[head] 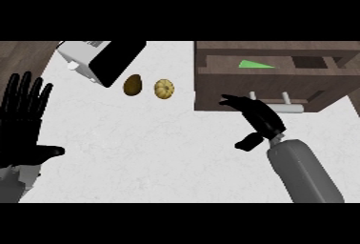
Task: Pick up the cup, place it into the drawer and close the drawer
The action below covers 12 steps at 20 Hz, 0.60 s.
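Note:
A wooden drawer unit (218, 81) stands at the counter's back right, its drawer pulled out towards me. Inside the drawer shows a green shape (256, 64), apparently the cup, mostly hidden by the drawer's walls. A white bar handle (290, 107) sits on the drawer's front. My right hand (259, 117) lies against that front just left of the handle, fingers straight and pointing up-left, thumb hanging below, holding nothing. At the view's left edge my left hand (22, 125) rests open with its fingers up.
A white and black appliance (98, 59) stands at the back left. In front of it lie a brown oval fruit (132, 85) and a pale yellow round item (164, 88). The white counter (141, 147) spreads between my arms.

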Tool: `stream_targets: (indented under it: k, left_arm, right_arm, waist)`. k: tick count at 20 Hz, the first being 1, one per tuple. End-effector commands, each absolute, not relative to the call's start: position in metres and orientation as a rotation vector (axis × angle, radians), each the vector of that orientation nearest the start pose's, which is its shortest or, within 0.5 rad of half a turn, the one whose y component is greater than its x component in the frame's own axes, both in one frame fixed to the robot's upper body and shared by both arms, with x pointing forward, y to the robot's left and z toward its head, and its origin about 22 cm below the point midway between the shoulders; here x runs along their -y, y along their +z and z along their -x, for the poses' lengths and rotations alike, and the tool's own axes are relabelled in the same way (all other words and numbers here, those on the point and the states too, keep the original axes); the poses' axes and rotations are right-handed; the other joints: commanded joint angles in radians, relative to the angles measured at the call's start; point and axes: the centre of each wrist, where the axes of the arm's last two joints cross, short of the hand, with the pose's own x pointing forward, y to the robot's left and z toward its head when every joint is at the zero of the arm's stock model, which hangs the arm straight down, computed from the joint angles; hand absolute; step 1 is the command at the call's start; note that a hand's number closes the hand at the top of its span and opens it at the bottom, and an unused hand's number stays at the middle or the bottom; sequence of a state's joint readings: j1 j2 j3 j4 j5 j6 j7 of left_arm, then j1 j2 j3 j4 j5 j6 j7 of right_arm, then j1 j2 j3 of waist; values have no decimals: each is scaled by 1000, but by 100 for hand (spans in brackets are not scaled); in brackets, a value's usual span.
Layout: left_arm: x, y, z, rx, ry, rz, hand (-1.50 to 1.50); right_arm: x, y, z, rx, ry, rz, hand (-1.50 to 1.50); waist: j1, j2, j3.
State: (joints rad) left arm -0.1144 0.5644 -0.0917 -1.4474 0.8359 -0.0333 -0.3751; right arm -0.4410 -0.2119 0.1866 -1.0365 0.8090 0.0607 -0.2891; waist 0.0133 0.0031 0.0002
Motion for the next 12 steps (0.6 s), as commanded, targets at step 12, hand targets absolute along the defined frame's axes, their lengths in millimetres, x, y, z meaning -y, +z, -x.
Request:
stream_targets:
  k: [12]
  left_arm:
    - [-332,47,-259,1886,179,320,-150]
  right_arm:
    - [246,4,-415,1478,1197,372,-150]
  waist:
    - [45,16,2]
